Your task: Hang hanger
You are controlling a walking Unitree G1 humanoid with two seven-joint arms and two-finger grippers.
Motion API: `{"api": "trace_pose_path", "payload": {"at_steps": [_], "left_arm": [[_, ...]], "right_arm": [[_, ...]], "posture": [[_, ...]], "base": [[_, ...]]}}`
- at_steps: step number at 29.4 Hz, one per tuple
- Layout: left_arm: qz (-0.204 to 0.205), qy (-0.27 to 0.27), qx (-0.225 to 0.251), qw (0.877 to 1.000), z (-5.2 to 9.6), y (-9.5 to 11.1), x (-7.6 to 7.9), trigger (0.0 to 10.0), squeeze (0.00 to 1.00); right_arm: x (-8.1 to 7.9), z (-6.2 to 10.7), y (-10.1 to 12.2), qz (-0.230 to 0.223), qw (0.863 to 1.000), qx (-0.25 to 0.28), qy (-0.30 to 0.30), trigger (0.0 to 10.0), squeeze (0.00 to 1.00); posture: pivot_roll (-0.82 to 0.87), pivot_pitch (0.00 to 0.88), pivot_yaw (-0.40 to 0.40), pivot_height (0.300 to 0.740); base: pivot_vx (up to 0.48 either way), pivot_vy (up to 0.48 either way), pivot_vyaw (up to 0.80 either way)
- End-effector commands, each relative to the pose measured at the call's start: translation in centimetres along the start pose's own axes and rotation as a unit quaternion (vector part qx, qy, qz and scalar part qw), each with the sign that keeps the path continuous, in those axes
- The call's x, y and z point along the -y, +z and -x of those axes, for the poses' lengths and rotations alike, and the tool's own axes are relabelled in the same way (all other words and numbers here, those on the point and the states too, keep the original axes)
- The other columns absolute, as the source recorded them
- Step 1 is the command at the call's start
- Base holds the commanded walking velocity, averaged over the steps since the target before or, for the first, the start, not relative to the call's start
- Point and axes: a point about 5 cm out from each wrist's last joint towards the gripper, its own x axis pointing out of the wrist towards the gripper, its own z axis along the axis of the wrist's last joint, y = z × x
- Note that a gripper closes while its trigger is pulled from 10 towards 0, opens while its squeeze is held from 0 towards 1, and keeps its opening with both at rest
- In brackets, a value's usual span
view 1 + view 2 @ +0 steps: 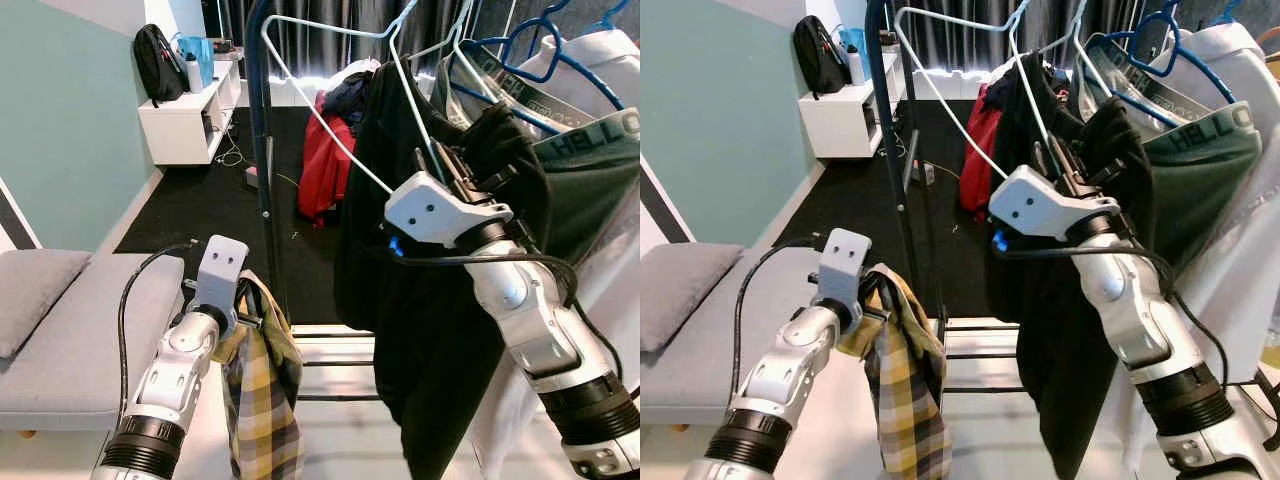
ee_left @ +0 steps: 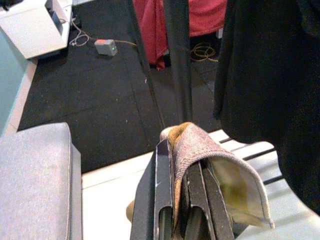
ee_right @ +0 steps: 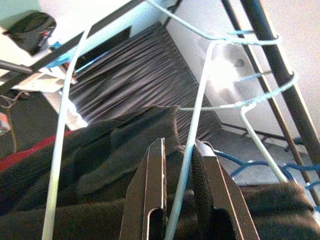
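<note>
Your left gripper (image 2: 181,187) is pinching a plaid cloth (image 1: 262,400), holding it low beside the rack's dark pole (image 1: 262,150). Your right gripper (image 3: 179,150) is raised among the hanging clothes, its fingers clamping the wire of the pale hanger (image 3: 192,145), whose hook is sitting over the rail (image 3: 270,65), no garment draped on it.

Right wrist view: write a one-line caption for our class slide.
Right gripper pinches an empty white wire hanger, its hook over the dark rail.
</note>
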Motion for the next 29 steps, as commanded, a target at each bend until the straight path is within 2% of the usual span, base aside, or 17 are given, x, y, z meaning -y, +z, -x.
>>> {"api": "trace_pose_path", "payload": {"at_steps": [1, 4, 8, 13, 18, 19, 20, 21, 23, 25, 27, 28, 29], "left_arm": [[0.008, 0.002, 0.018, 1.0, 0.0, 0.6, 0.0, 10.0, 0.0], [0.01, -0.001, 0.018, 1.0, 0.0, 0.6, 0.3, 10.0, 0.0], [0.011, -0.003, 0.018, 1.0, 0.0, 0.6, 0.4, 10.0, 0.0], [0.011, -0.004, 0.017, 1.0, 0.0, 0.6, 0.4, 10.0, 0.0], [0.011, -0.006, 0.019, 1.0, -0.2, 0.7, 0.4, 10.0, 0.0], [0.01, -0.007, 0.02, 1.0, -0.2, 0.8, 0.4, 10.0, 0.0], [0.009, -0.008, 0.02, 1.0, -0.2, 0.8, 0.4, 10.0, 0.0], [0.008, -0.01, 0.02, 1.0, -0.3, 0.8, 0.3, 10.0, 0.0], [0.008, -0.01, 0.02, 1.0, -0.3, 0.8, 0.3, 10.0, 0.0], [0.006, -0.012, 0.021, 1.0, -0.3, 0.9, 0.3, 10.0, 0.0], [0.006, -0.012, 0.021, 1.0, -0.3, 0.9, 0.3, 10.0, 0.0], [0.005, -0.012, 0.022, 1.0, -0.4, 1.0, 0.3, 10.0, 0.0], [0.005, -0.012, 0.022, 1.0, -0.4, 1.0, 0.3, 10.0, 0.0]], "right_arm": [[-2.1, 1.1, 0.2, 0.004, 0.999, 0.011, 0.037, 0.0, 0.0], [-2.9, 2.3, -0.9, 0.007, 0.999, -0.013, 0.038, 0.0, 0.0], [-2.7, 2.7, -1.4, 0.017, 0.999, -0.021, 0.023, 0.0, 0.0], [-2.6, 2.8, -1.7, 0.028, 0.999, -0.027, 0.015, 0.0, 0.0], [-1.9, 2.0, -2.5, 0.011, 0.999, -0.029, 0.019, 0.0, 0.0], [-1.5, 1.5, -2.6, -0.002, 0.999, -0.033, 0.016, 0.0, 0.0], [-1.4, 0.9, -2.7, -0.056, 0.997, -0.045, 0.021, 0.7, 0.0], [-1.0, 0.0, -2.6, -0.095, 0.994, -0.052, 0.022, 0.0, 0.0], [-1.0, 0.0, -2.6, -0.095, 0.994, -0.052, 0.022, 0.0, 0.0], [-0.3, -1.5, -2.6, -0.154, 0.985, -0.069, 0.023, 0.0, 0.0], [-0.3, -1.5, -2.6, -0.154, 0.985, -0.069, 0.023, 0.0, 0.0], [0.0, -2.6, -2.8, -0.163, 0.982, -0.088, 0.041, 0.0, 0.0], [0.0, -2.6, -2.8, -0.163, 0.982, -0.088, 0.041, 0.0, 0.0]], "posture": [[-0.02, 0.121, 0.022, 0.74], [-0.02, 0.122, 0.021, 0.74], [-0.02, 0.124, 0.025, 0.74], [-0.02, 0.124, 0.026, 0.74], [-0.02, 0.118, 0.03, 0.74], [-0.02, 0.117, 0.032, 0.74], [-0.02, 0.113, 0.036, 0.74], [-0.02, 0.112, 0.036, 0.74], [-0.02, 0.112, 0.036, 0.74], [-0.02, 0.107, 0.037, 0.74], [-0.02, 0.107, 0.037, 0.74], [-0.02, 0.102, 0.04, 0.74], [-0.02, 0.102, 0.04, 0.74]], "base": [[0.0, 0.0, 0.0], [0.0, 0.0, 0.0], [0.0, 0.0, 0.0], [0.0, 0.0, 0.0], [0.0, 0.0, 0.0], [0.0, 0.0, 0.0], [0.0, 0.0, 0.0], [0.0, 0.0, 0.0], [0.0, 0.0, 0.0], [0.0, 0.0, 0.0], [0.0, 0.0, 0.0], [0.0, 0.0, 0.0], [0.0, 0.0, 0.0]]}}
